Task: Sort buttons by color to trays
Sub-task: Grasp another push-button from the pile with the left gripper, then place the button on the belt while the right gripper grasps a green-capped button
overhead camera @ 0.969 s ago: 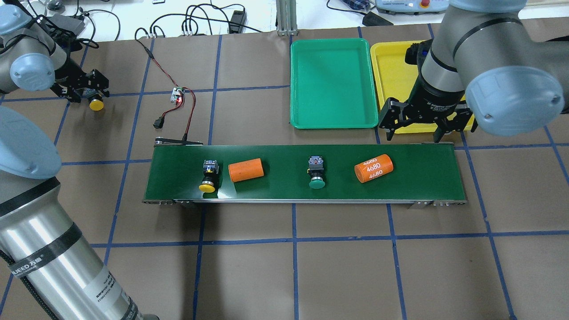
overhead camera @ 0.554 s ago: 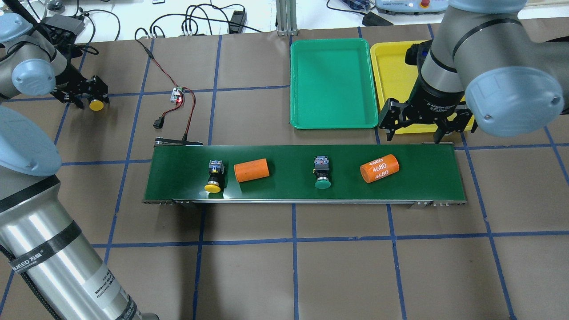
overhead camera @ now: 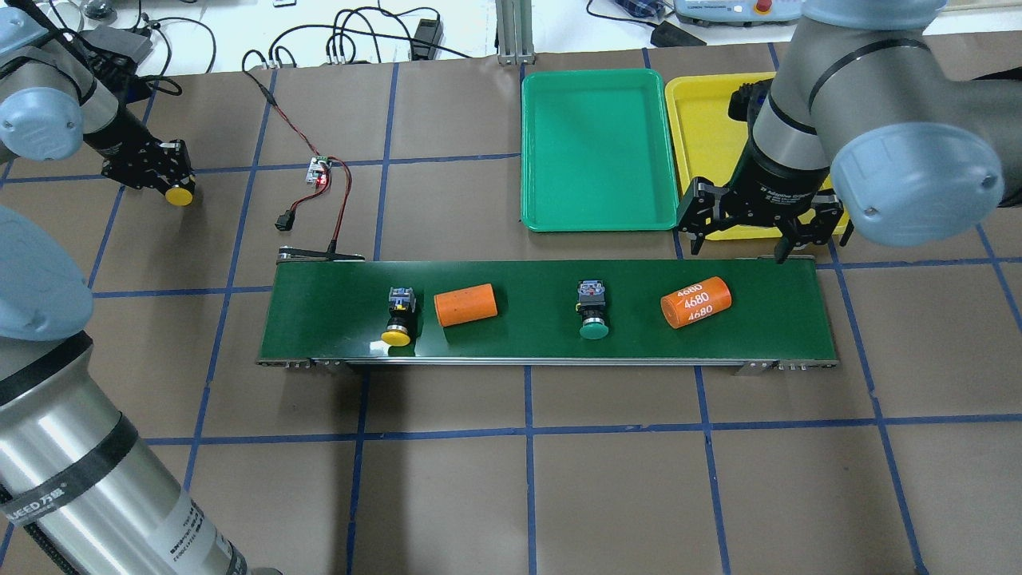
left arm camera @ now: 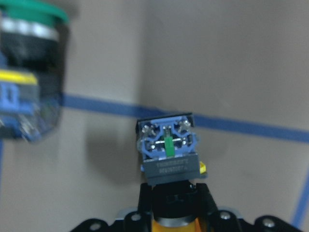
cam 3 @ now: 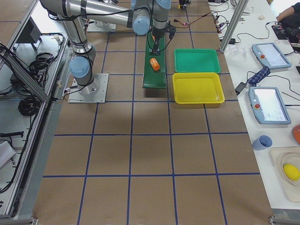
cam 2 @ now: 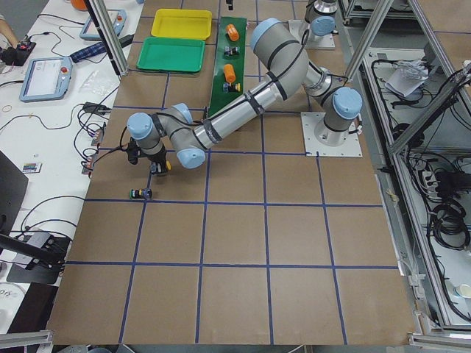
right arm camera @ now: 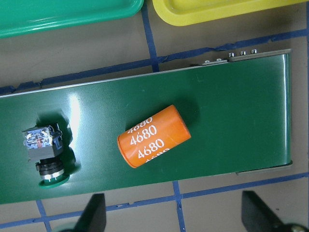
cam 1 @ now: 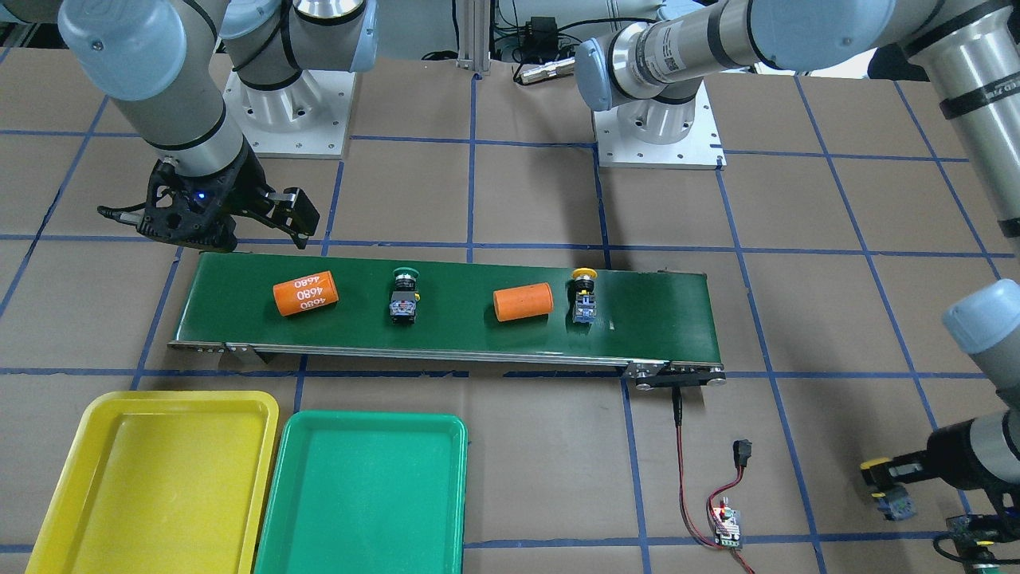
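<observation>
Where the left gripper [overhead camera: 162, 171] hangs, well to the left of the belt [overhead camera: 766, 311], you can see it clamped on a yellow button [overhead camera: 179, 196]. A loose green button [cam 2: 138, 194] lies on the table near it. Your right gripper [overhead camera: 738, 252] is spread wide and holds nothing, above the belt's far edge beside the yellow tray [overhead camera: 703, 120]. The 4680 cylinder [overhead camera: 695, 302] lies just under it. The second green button [overhead camera: 593, 307] and second yellow button [overhead camera: 398, 315] lie farther along the belt, and the green tray [overhead camera: 599, 144] sits beyond.

buttons [overhead camera: 592, 307] on belt [overhead camera: 766, 311], trays [overhead camera: 595, 144] beyond it
</observation>
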Controlling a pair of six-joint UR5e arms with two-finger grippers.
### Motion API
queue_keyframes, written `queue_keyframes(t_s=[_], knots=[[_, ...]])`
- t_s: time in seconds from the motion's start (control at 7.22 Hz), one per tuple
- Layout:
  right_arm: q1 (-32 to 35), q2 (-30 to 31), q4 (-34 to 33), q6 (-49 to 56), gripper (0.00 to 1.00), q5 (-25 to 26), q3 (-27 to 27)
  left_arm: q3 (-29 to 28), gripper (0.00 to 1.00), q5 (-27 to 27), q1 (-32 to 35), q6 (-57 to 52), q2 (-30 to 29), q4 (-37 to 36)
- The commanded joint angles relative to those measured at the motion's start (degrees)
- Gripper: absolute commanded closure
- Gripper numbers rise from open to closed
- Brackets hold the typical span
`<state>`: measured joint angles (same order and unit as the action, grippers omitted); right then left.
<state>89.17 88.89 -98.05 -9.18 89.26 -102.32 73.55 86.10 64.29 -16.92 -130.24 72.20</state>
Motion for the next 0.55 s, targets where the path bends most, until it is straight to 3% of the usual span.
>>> queue_keyframes(t_s=[0.0, 0.28, 0.42], knots=[[0.1, -1.5, -0.6, 0.0, 0.00, -0.1, 0.4, 18.9, 1.00, -0.1, 6.0, 1.7, 15.6, 0.8], [0.7, -3.5, -7.4, 0.1, 0.00, -0.5, -0.1, 32.4, 1.00, -0.9, 10.0, 3.8, 28.7, 0.8], [1.4, -4.3, -7.5, 0.1, 0.00, -0.5, -0.3, 35.9, 1.00, -5.5, 13.4, 9.3, 32.6, 0.8]])
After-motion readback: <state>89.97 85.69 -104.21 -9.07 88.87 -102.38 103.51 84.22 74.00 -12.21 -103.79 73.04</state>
